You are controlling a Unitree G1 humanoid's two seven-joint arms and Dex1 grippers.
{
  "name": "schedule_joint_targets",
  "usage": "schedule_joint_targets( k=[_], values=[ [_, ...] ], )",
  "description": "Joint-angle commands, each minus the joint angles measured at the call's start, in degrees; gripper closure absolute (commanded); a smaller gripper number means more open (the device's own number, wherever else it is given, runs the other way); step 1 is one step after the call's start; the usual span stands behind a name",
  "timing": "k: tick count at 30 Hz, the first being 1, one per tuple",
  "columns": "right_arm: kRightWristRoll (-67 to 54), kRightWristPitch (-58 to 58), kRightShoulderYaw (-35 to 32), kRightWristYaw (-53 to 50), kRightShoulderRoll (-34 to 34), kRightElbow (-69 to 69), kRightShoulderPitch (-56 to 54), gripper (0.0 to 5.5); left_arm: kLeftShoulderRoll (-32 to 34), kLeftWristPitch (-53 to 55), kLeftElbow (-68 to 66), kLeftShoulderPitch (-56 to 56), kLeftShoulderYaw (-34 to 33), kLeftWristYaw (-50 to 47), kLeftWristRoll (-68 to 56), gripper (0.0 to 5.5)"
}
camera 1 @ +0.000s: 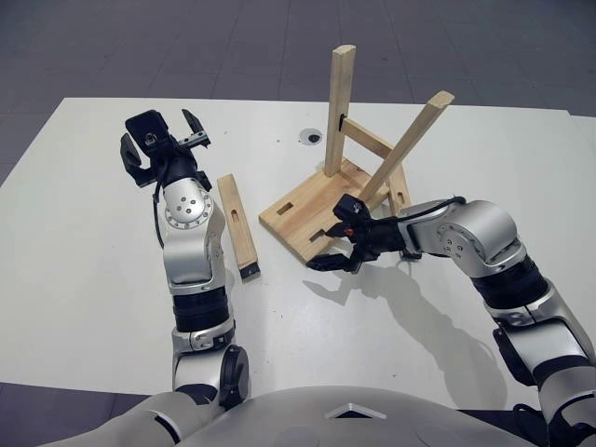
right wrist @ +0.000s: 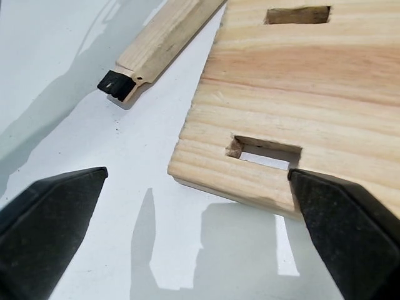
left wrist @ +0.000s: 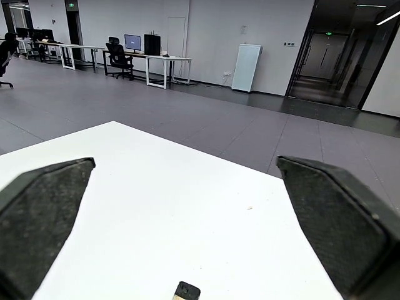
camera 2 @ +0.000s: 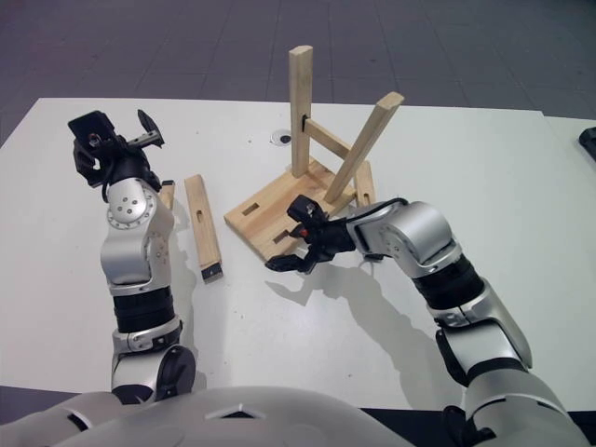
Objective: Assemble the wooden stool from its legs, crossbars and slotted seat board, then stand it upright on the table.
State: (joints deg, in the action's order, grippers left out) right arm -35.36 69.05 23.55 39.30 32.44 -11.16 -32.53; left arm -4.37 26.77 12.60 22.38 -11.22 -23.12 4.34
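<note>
The white table [camera 1: 93,279] takes up most of the head view, and just right of centre on it lies the slotted seat board [camera 1: 303,216], flat on the surface. Two legs rise out of its far side: one leg [camera 1: 340,107] stands straight up at top centre, and the other leg [camera 1: 410,140] leans off toward the upper right. A crossbar [camera 1: 368,138] runs on a slant between the two.

Over on the lower right, the right arm comes in low, and the right gripper [camera 1: 321,250] sits at the board's near corner with its jaws spread wide and nothing between them. From the wrist you can see that corner lying between the two fingers, with an open slot [right wrist: 265,150] cut right beside one fingertip [right wrist: 312,200].

Centre left, a loose leg [camera 1: 237,223] lies flat on the table, just left of the board and not touching it, its black-capped end [camera 1: 249,272] toward the bottom of the frame.

In the upper left, the left gripper [camera 1: 160,140] is held up above the table, jaws wide apart and empty, well away from the wood.

Smallest of all, a little round hole [camera 1: 310,137] sits in the tabletop left of the upright leg.
</note>
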Motion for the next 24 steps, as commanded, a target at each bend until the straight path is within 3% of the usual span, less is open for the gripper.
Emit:
schedule_joint_targets(
  k=[1,17,24],
  values=[
    [0.8,0.4,-1.4,0.1,0.0,-1.5,-0.4,0.13,-0.2,0.2,0.1,0.4,-0.1,-0.4,0.3,0.1],
    [4.7,3.8,0.4,-4.3,-7.1,4.4,0.8,0.13,0.4,0.2,-1.1,1.1,-0.1,0.3,0.0,0.1],
    [6.7,7.7,3.5,-4.3,-5.2,6.2,-1.8,0.13,0.5,0.1,-1.4,1.2,-0.4,0.1,0.0,0.1]
  ],
)
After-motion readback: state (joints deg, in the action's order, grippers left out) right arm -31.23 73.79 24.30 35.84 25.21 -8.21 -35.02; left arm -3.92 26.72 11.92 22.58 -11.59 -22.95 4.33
